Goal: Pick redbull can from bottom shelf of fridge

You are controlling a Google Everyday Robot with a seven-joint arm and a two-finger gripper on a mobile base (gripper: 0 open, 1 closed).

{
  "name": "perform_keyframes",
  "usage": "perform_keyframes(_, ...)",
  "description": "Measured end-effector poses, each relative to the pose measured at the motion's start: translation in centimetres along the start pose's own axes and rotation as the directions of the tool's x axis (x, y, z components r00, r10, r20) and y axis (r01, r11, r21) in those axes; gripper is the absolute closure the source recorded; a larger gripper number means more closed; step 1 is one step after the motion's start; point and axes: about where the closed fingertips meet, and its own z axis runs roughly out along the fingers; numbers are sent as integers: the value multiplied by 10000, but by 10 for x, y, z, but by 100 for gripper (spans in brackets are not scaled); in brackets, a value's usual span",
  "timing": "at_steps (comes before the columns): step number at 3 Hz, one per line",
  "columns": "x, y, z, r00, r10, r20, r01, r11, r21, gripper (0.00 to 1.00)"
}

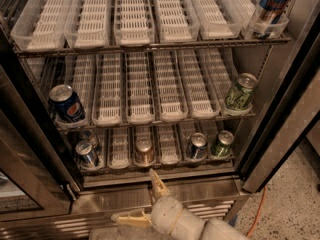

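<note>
The redbull can (86, 154) stands upright at the left end of the bottom shelf (119, 148), near that shelf's front edge, in one of its narrow white slotted trays. Its silver top faces up and its body looks blue and silver. Something dark stands just behind it in the same lane; I cannot tell what it is. A second slim can (197, 146) of the same look stands right of the shelf's middle, also near the front edge. Between the two, well apart from each, a copper-brown can (144, 152) sits in the middle lane. A green can (221, 143) stands just beside the second slim can, at the shelf's right end.

My gripper (135, 196) is below the shelf's front edge, outside the fridge (280, 119), over its steel base and well right of the redbull can. My fingers (158, 184) are spread wide apart and hold nothing: one points up toward the copper-brown can's lane, the other points left along the base. Neither touches a can or the shelf.

On the middle shelf a Pepsi can (66, 104) stands at the left end and a green-patterned can (240, 91) stands at the right end. On the top shelf a tall blue can (272, 5) stands at the right end. An orange cable (257, 210) lies on the speckled floor at the fridge's right corner.
</note>
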Motion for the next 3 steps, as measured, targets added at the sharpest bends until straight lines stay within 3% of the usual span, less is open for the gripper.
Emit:
perform_keyframes(1,-1,6,28,9998,139,147,-135,9994,-311,0)
perform_keyframes(2,-2,19,74,9974,559,459,-515,9944,-927,0)
perform_keyframes(3,-2,19,74,9974,559,459,-515,9944,-928,0)
